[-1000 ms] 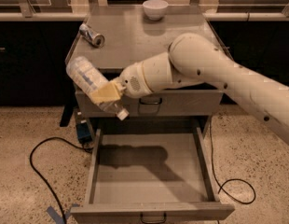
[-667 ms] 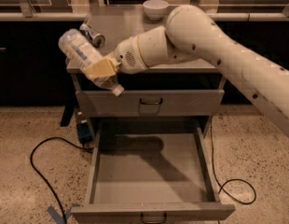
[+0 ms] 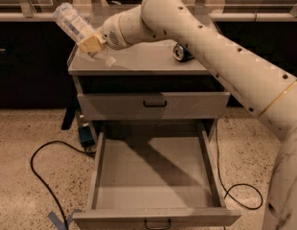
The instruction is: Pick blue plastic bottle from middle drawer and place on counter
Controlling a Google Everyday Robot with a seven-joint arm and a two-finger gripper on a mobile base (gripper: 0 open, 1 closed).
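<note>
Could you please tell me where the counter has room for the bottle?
The flat grey metal counter is bare between the gripper, holding the slim clear plastic bottle over its left edge, and the dark soda can; crowded at right.

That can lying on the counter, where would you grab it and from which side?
Probably across its body from above: the can lies on its side on the counter, round end toward the camera, so its curved sides offer the grip. The tool, above the counter's edge away from the can, is shut on the bottle.
</note>
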